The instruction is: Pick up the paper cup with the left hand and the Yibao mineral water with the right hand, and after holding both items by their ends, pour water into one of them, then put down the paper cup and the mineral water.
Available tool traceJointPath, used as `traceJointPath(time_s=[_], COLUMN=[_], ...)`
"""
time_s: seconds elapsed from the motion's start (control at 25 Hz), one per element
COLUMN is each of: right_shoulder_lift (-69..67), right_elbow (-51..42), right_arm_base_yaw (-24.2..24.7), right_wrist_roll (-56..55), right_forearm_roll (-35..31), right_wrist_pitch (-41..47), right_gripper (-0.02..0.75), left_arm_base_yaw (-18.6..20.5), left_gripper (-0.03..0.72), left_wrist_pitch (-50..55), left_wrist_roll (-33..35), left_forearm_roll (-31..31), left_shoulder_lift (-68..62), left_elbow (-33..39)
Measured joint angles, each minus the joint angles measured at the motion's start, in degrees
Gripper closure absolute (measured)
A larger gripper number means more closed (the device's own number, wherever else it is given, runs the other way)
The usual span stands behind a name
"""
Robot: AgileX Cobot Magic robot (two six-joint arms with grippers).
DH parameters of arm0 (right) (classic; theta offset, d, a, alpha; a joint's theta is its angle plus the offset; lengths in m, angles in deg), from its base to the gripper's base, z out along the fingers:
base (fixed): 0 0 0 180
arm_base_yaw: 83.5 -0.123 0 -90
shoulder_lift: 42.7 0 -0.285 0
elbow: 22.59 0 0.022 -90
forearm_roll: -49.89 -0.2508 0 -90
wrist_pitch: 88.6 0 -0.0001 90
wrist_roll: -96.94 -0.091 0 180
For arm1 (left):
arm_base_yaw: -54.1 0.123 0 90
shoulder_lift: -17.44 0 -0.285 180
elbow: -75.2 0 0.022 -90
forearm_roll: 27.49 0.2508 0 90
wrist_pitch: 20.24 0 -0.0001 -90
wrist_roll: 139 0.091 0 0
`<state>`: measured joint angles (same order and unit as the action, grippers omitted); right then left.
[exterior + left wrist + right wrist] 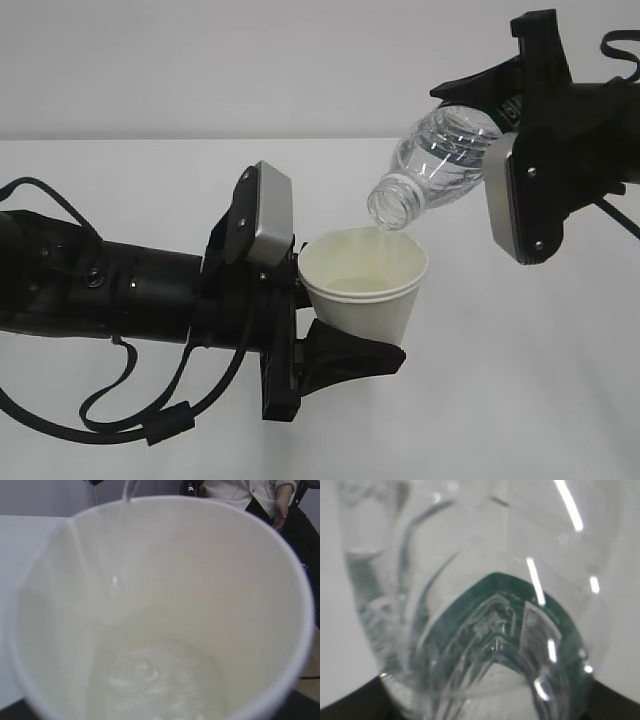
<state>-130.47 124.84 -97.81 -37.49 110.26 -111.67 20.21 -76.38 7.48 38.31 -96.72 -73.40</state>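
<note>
White paper cup [365, 285]; clear, green-labelled bottle [440, 160].

**Background: table, wall and a seated person**

A white table [520, 400] spreads across the exterior view, meeting a pale grey wall [250, 60] behind it. In the left wrist view, a person in a light top [250, 492] sits at the far edge, beside a dark chair [305, 525].

Paper cup [165, 605] fills nearly the whole left wrist view, seen from above into its cream inside. Shallow water [157, 685] pooled at the bottom. Thin stream [127, 490] at the far rim. Seated person [250, 495] behind.
</note>
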Motion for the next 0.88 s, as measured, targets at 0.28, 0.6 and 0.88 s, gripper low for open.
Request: traceJointPath(time_s=[0.28,0.6,0.88], right_shoulder_lift=[0.00,0.00,0.00], right_elbow=[0.00,0.00,0.00], right_arm_base_yaw=[0.00,0.00,0.00], right_wrist_roll=[0.12,0.58,0.82], right_forearm_roll=[0.00,0.00,0.00], right_wrist_pitch=[0.00,0.09,0.22], right_gripper=[0.304,0.304,0.304], left_arm_base_yaw=[0.00,0.00,0.00], left_gripper=[0.241,0.242,0.242], left_wrist_pitch=[0.00,0.00,0.00], left_wrist_roll=[0.04,0.04,0.04], left_forearm_roll=[0.00,0.00,0.00], left_shoulder_lift=[0.00,0.00,0.00], left_elbow=[0.00,0.00,0.00])
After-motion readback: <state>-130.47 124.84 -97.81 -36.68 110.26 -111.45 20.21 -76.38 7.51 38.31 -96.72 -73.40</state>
